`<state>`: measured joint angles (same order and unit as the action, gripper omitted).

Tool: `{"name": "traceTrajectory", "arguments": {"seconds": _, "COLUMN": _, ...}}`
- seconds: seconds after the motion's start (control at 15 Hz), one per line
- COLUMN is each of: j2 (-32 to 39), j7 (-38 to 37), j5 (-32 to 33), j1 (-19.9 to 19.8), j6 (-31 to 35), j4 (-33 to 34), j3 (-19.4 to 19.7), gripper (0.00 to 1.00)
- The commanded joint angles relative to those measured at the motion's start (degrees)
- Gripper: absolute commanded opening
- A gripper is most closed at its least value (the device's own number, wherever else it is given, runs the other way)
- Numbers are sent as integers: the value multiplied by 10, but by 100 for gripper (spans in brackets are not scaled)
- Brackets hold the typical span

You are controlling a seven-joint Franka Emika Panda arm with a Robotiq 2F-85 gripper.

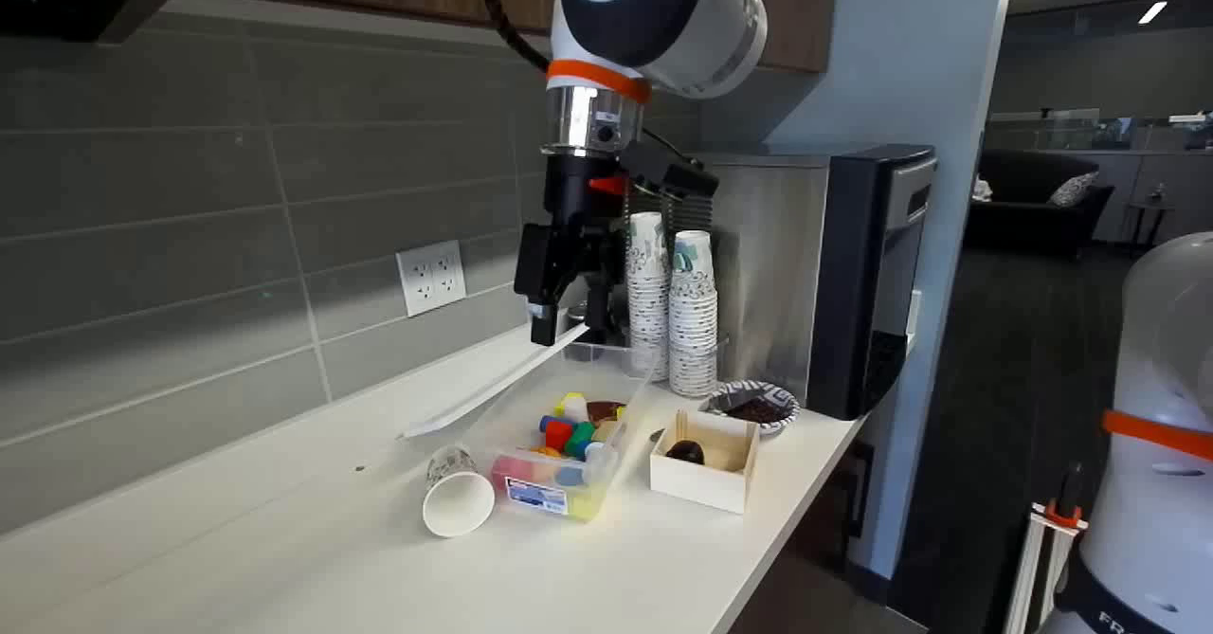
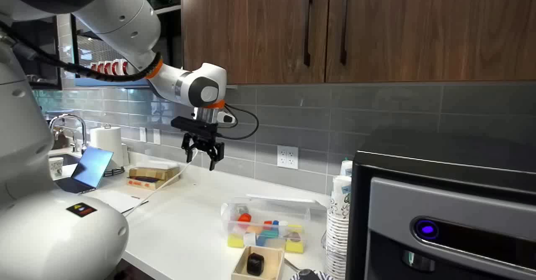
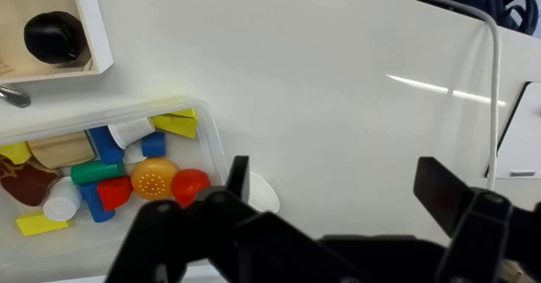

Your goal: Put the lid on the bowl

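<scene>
The bowl, a clear rectangular tub (image 1: 606,482) with coloured items in it, stands on the counter and also shows in an exterior view (image 2: 307,221) and in the wrist view (image 3: 213,141). The lid, a thin white sheet (image 1: 493,392), is between the tub and the tiled wall. It shows as a white strip behind the tub in an exterior view (image 2: 284,198), and its edge shows in the wrist view (image 3: 198,272). I cannot tell whether it leans on the tub. My gripper (image 3: 331,173) is open and empty, above the counter beside the tub; it shows in both exterior views (image 1: 570,323) (image 2: 201,161).
A white paper cup (image 1: 459,501) lies on its side by the tub. A small wooden box (image 1: 706,478) with a dark item is in front. Cup stacks (image 1: 694,340), a patterned bowl (image 1: 758,407) and a steel machine (image 1: 772,274) stand beyond. A white cable (image 3: 495,92) crosses the counter.
</scene>
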<state>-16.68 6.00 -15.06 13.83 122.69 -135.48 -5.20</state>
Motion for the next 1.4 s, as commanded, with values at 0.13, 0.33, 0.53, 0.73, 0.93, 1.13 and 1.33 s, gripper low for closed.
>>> {"name": "traceTrajectory", "arguments": {"seconds": 0.13, "j2": 0, "j7": 2, "j5": -3, "j1": -9, "j6": -2, "j4": 2, "j3": -8, "gripper": 100}}
{"name": "traceTrajectory", "arguments": {"seconds": 0.33, "j2": 0, "j7": 2, "j5": -3, "j1": -9, "j6": -2, "j4": 2, "j3": -8, "gripper": 100}}
{"name": "traceTrajectory", "arguments": {"seconds": 0.53, "j2": 0, "j7": 2, "j5": -3, "j1": -9, "j6": -2, "j4": 2, "j3": -8, "gripper": 100}}
{"name": "traceTrajectory", "arguments": {"seconds": 0.73, "j2": -1, "j7": -53, "j5": -4, "j1": -25, "j6": 77, "j4": -17, "j3": -13, "gripper": 100}}
{"name": "traceTrajectory", "arguments": {"seconds": 0.93, "j2": 6, "j7": -107, "j5": -5, "j1": -42, "j6": 162, "j4": -39, "j3": -13, "gripper": 100}}
{"name": "traceTrajectory", "arguments": {"seconds": 1.13, "j2": 21, "j7": -153, "j5": -2, "j1": -61, "j6": 261, "j4": -66, "j3": -11, "gripper": 100}}
{"name": "traceTrajectory", "arguments": {"seconds": 1.33, "j2": 50, "j7": -192, "j5": -5, "j1": -79, "j6": 369, "j4": -91, "j3": -6, "gripper": 100}}
